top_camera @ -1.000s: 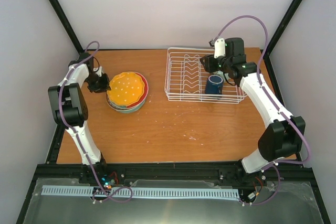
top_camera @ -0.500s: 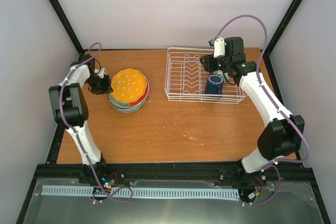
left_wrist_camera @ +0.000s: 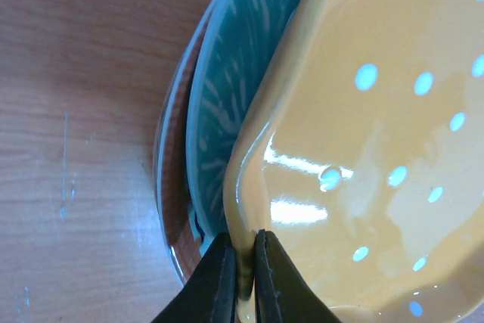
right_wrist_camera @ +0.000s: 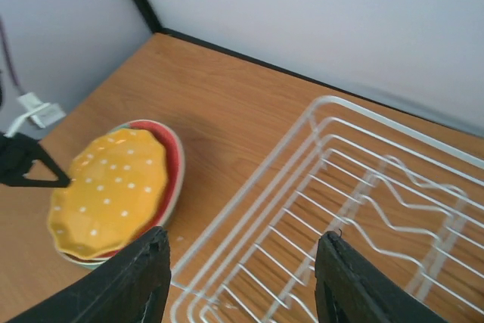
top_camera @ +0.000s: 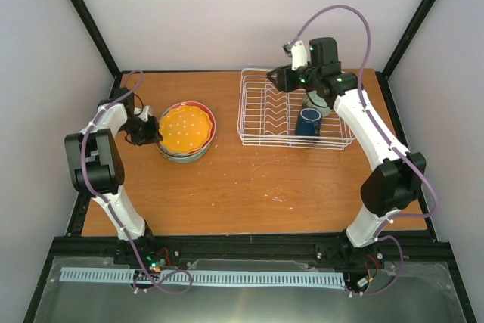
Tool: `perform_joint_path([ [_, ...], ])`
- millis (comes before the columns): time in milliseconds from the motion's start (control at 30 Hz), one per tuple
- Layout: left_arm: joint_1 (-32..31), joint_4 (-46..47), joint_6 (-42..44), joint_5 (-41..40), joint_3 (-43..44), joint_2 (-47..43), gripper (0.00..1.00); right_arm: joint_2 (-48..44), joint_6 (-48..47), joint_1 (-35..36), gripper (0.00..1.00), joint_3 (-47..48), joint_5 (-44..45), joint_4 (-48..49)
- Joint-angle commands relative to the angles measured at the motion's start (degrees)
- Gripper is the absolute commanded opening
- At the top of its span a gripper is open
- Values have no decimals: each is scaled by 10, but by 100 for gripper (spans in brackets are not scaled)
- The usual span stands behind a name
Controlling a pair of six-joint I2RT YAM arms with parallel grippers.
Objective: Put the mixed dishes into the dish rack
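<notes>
My left gripper (top_camera: 153, 132) is shut on the left rim of the orange-yellow dotted plate (top_camera: 184, 128), which tops a stack with a pale teal bowl (left_wrist_camera: 227, 88) and a red plate (top_camera: 209, 116) beneath. In the left wrist view the fingers (left_wrist_camera: 219, 277) pinch the yellow rim (left_wrist_camera: 246, 262). My right gripper (top_camera: 281, 79) is open and empty above the left part of the white wire dish rack (top_camera: 261, 115). A dark blue mug (top_camera: 308, 122) stands in the rack, with a small pale green bowl (top_camera: 316, 104) behind it. The right wrist view shows the rack (right_wrist_camera: 355, 187) and the stack (right_wrist_camera: 113, 187).
The rack sits at the back right of the wooden table (top_camera: 249, 179). Black frame posts stand at the back corners. The white floral plate does not show.
My right gripper has risen and swung left from beside the mug to above the rack's left part. The dotted plate has shifted slightly right with my left gripper.
</notes>
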Motion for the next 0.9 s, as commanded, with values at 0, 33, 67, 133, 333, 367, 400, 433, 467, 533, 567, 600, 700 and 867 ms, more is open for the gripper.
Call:
perform_joint_path([
  [0,-2,16,-10,29,-13,-53,1,42,3,42,54,61,-57,-31],
  [33,-2,16,-12,29,-15,-60,1,52,3,51,54,72,-64,-34],
  [67,-2,15,-12,29,-15,-65,1,61,5,59,54,81,-72,-37],
  [133,-2,13,-12,23,-12,-74,0,75,10,74,55,91,-87,-38],
  [333,-2,26,-7,22,-9,-87,1,105,19,104,56,111,-108,-49],
  [367,-2,33,-6,27,-15,-88,1,108,21,106,56,112,-111,-51],
  [400,-2,41,-5,33,-21,-89,1,111,23,106,56,113,-115,-53],
  [433,-2,50,-5,39,-28,-89,1,115,25,106,56,113,-119,-54],
  [467,-2,60,-6,43,-37,-90,1,120,26,106,56,115,-124,-56],
  [533,-1,90,-13,53,-54,-96,1,130,30,107,57,123,-137,-64],
  [567,-1,103,-16,55,-62,-102,1,135,33,106,57,128,-145,-66],
  [600,-1,119,-20,58,-70,-109,1,141,36,107,58,133,-154,-69],
  [700,2,150,-31,63,-83,-126,1,158,46,107,59,143,-178,-73],
  [867,3,143,-28,64,-74,-136,1,182,46,108,62,153,-202,-82],
])
